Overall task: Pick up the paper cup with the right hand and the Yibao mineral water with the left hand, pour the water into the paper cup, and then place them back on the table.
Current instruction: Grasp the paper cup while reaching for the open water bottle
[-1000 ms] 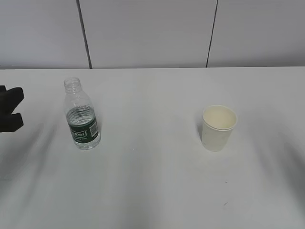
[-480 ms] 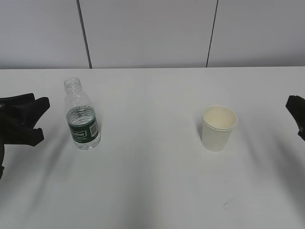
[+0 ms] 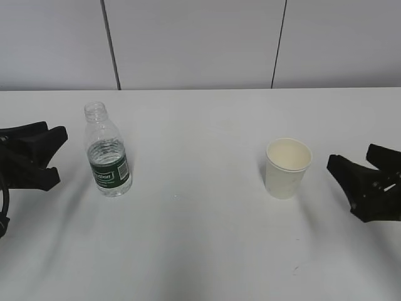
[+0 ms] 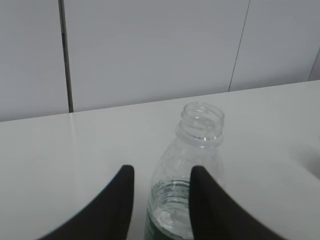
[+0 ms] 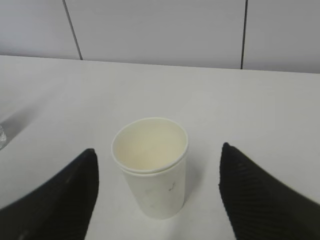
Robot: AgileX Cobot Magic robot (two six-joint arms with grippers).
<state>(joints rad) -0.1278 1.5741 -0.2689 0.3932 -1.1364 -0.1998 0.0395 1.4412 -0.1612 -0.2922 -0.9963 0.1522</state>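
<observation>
table: big plain white top, grey panelled wall behind; bottle stands on its left part, cup on its right part, well apart from each other.
right hand: black claw, comes in low from the right edge, fingers spread wide apart, nothing between them. Just beside the cup on its right, not touching. In wrist view the two fingers sit either side of the cup w/ clear gaps both sides.
left hand: black claw at the left edge, fingers partly apart, empty. Near the bottle's left side, small gap, no contact. In wrist view the bottle shows between and beyond the fingertips, but off to the right, so not lined up or around it yet.
Yibao mineral water: small clear bottle, upright on table, no cap, dark green label w/ white lettering, water up to approx the label's top edge.
paper cup: white, upright on table, cream inside, looks empty & dry as far as I can tell.
done so far: nothing lifted; both claws only at approach pose.
step in hand (my read): final reach-in to grasp, R on cup, L on bottle.
left to do: close on both, lift, bring together, tip bottle over cup, pour, set both back on table. Basically the whole task.
watch: cup is light & thin, hard squeeze could crush it; open bottle could spill if knocked.
</observation>
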